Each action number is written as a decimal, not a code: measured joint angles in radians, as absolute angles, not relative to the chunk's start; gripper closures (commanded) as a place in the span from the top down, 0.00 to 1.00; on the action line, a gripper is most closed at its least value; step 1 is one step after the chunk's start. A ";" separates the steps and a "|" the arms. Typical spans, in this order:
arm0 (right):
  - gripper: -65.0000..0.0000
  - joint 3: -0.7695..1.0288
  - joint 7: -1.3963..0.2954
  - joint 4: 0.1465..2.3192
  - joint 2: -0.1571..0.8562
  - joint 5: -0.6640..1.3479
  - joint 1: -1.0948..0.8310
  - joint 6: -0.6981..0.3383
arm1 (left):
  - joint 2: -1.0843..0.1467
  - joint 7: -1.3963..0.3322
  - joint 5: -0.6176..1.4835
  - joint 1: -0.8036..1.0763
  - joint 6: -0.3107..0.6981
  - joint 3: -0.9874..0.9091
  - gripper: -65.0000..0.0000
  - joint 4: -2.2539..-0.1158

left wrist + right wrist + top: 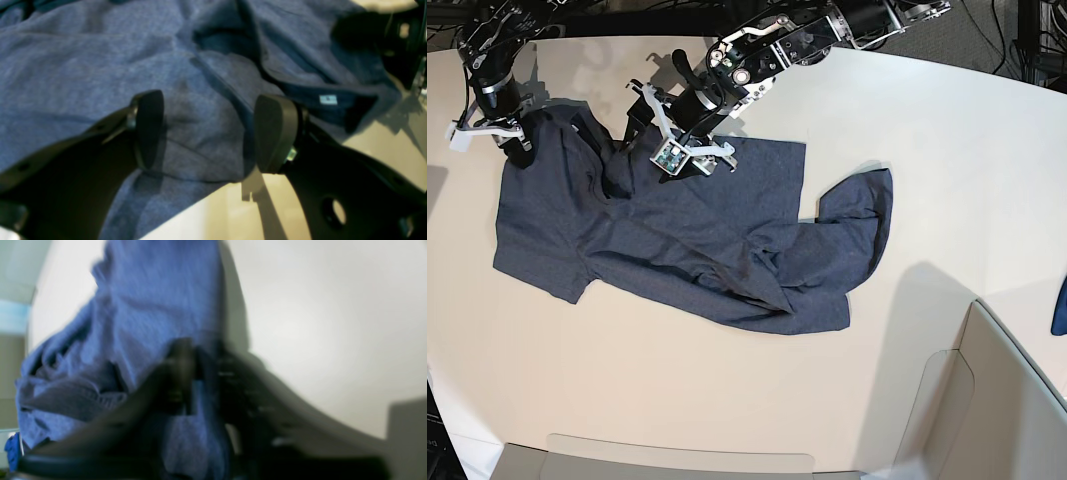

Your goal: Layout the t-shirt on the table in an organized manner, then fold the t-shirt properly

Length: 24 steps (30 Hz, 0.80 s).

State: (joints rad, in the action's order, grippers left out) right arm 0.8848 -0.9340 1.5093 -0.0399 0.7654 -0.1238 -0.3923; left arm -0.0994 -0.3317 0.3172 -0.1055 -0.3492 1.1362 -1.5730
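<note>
The dark navy heathered t-shirt (677, 240) lies rumpled and creased on the off-white worktop (947, 170), one end twisted over. The left hand (208, 133) hovers spread apart above its collar; the right hand (190, 373) is clamped on the t-shirt's edge.

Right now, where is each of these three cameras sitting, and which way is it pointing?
Left wrist: on the left arm, looking past the open left gripper onto the t-shirt near its neck label.
Right wrist: on the right arm, blurred, facing the right gripper shut on shirt cloth.
Base: high above, looking down on the table and both arms.
All three show the t-shirt.
</note>
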 measured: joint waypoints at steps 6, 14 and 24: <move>0.00 0.880 -1.057 1.507 -0.022 0.760 -0.066 -0.389 | -0.094 -0.319 0.317 -0.105 -0.348 1.134 0.62 -1.626; 0.00 0.875 -1.104 1.551 0.000 0.715 -0.052 -0.370 | -0.050 -0.318 0.313 -0.109 -0.351 1.129 0.62 -1.557; 0.00 0.876 -1.134 1.576 0.016 0.706 -0.067 -0.360 | 0.005 -0.314 0.314 -0.231 -0.350 1.127 0.62 -1.382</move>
